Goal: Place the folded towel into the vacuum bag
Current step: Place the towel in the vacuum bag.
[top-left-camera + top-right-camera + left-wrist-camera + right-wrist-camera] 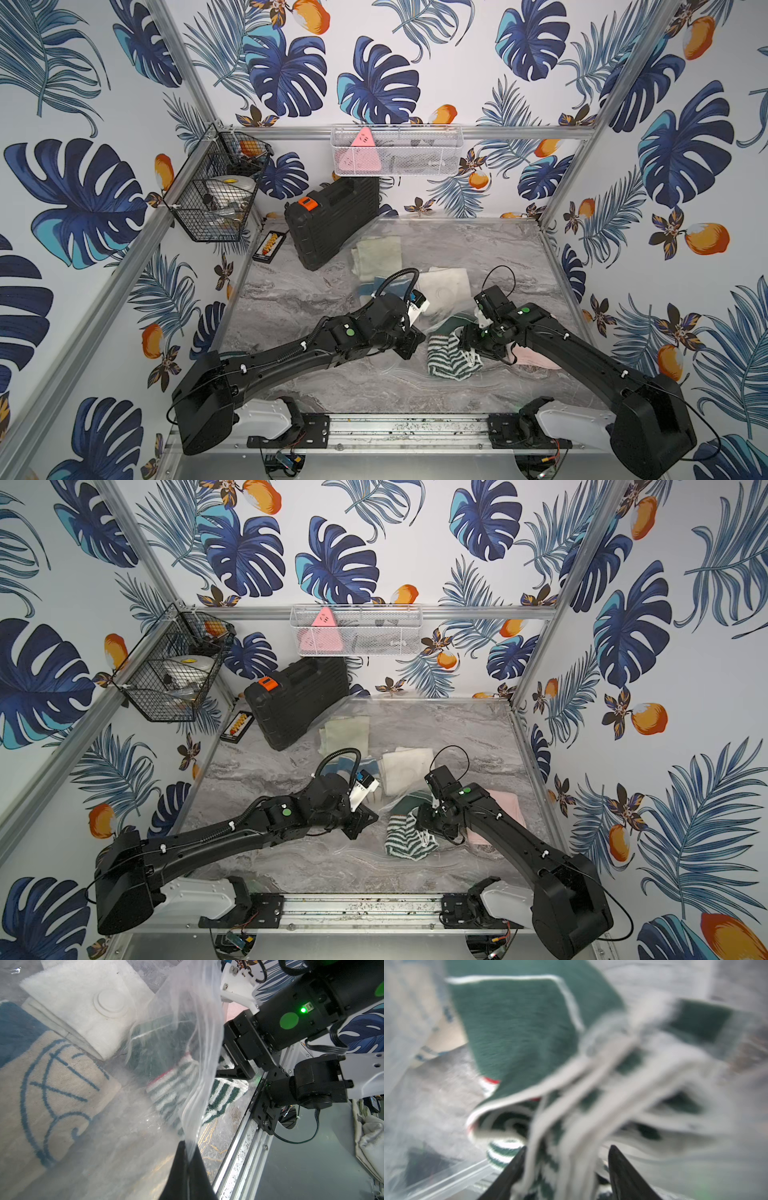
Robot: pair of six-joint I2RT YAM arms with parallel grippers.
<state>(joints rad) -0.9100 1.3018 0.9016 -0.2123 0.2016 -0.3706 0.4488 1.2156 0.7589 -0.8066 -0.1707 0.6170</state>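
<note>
Two tools, both largely hidden from above. By wrist view, my left tool point(188, 1153) is pinched shut on a lifted edge of the vacuum bag point(187, 1022). My right tool point(566, 1167) stands parted around the blurred fringe of the folded towel point(446, 359); I can't judge contact. The towel lies on the bench point(353, 395), partly under the film.
</note>
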